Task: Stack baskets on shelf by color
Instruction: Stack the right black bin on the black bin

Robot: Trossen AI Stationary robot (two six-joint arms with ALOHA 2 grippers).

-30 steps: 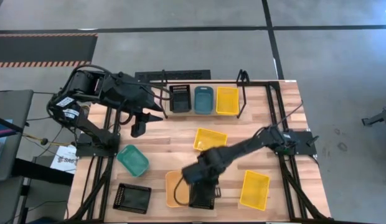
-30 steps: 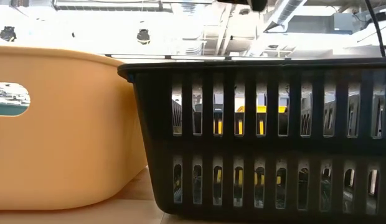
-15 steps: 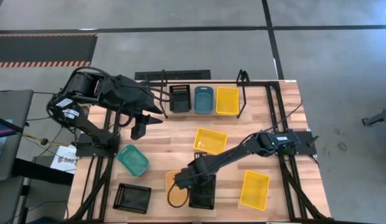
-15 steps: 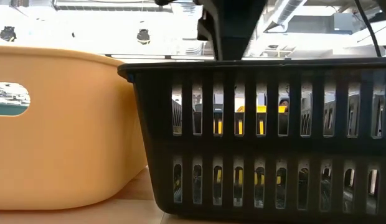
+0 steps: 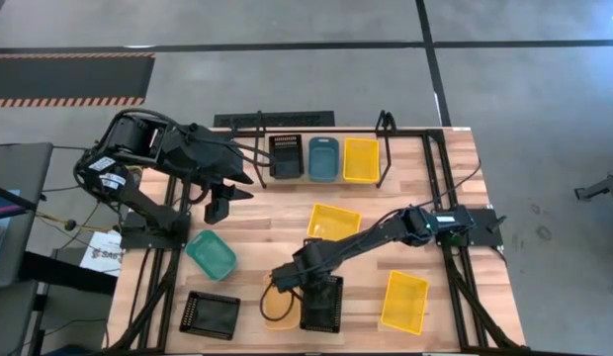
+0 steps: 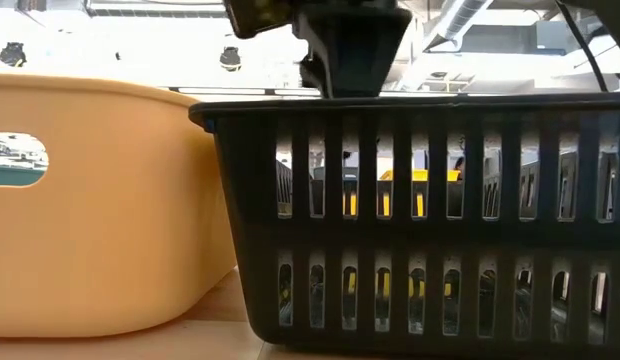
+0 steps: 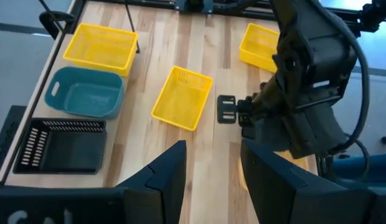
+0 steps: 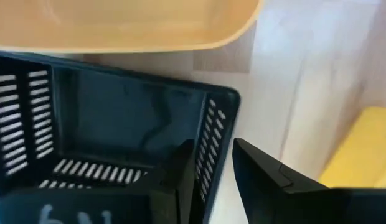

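right claw [image 8: 208,171] straddling black basket [image 8: 112,124] wall

A wooden tabletop [image 5: 277,213] carries a black shelf [image 5: 386,148] holding black, blue-grey and yellow baskets [image 5: 323,158]; two yellow, teal, orange and two black baskets lie loose.

A wooden table [image 5: 277,222] edged by a black frame [image 5: 463,287] stands on a grey concrete floor [image 5: 287,79]. A black-and-orange striped mat [image 5: 69,77] lies on the floor beyond it. A dark line [image 5: 287,45] crosses the floor. Papers [image 5: 102,252] lie beside the table's left edge
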